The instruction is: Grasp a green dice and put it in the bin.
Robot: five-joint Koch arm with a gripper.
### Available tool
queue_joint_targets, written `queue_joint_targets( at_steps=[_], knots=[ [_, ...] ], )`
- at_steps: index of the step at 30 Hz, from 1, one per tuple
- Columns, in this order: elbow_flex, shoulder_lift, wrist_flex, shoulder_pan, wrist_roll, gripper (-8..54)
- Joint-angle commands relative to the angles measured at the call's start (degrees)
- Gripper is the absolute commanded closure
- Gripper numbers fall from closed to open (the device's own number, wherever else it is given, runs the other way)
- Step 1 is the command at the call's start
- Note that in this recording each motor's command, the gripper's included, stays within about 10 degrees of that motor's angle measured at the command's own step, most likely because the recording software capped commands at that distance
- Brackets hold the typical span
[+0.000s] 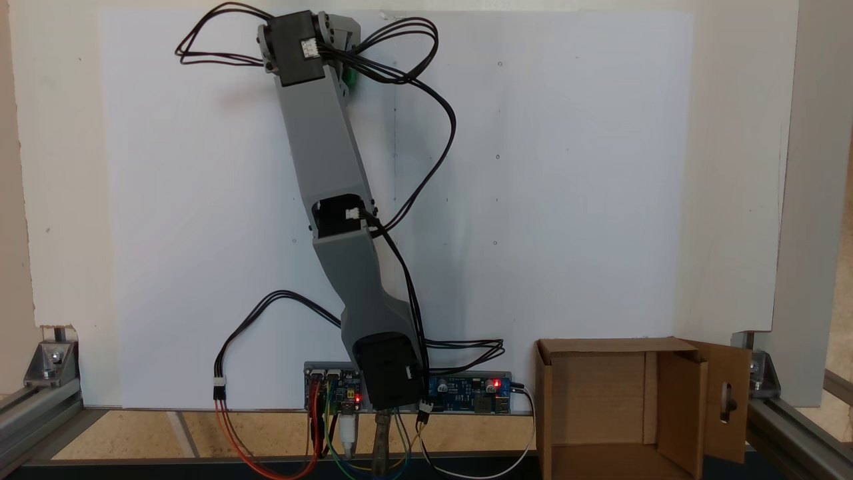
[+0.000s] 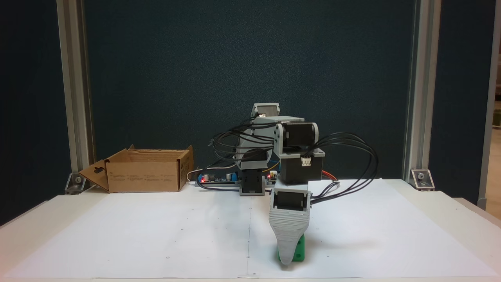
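Arm: stretched far out from its base across the white paper (image 1: pixel 566 200), wrist bent down, finger pointing at the sheet.
Gripper (image 2: pixel 287 260): tip down at the paper; one ribbed jaw faces the camera and hides the other, so opening and grip cannot be told.
Green dice (image 2: pixel 299 250): on the paper, directly behind the jaw tip, apparently touching it.
Bin (image 2: pixel 145 176): open cardboard box beside the arm's base, well apart from the dice.

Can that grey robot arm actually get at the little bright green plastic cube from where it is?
Probably yes: the gripper is already down at the small bright green plastic cube on the white paper, with nothing between them. Whether the jaws have closed on it cannot be told.
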Motion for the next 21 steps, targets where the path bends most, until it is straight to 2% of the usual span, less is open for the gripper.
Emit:
queue_joint_targets(
  at_steps=[1, 15, 17, 21],
  knots=[
    [-3.60, 1.05, -0.09, 0.00, 2.55, 4.0],
    [-3.60, 0.70, -1.05, 0.35, 2.55, 4.3],
    [-3.60, 0.62, -1.23, 0.44, 2.55, 6.6],
    [-3.60, 0.62, -1.49, 0.70, 2.55, 6.8]
  ],
)
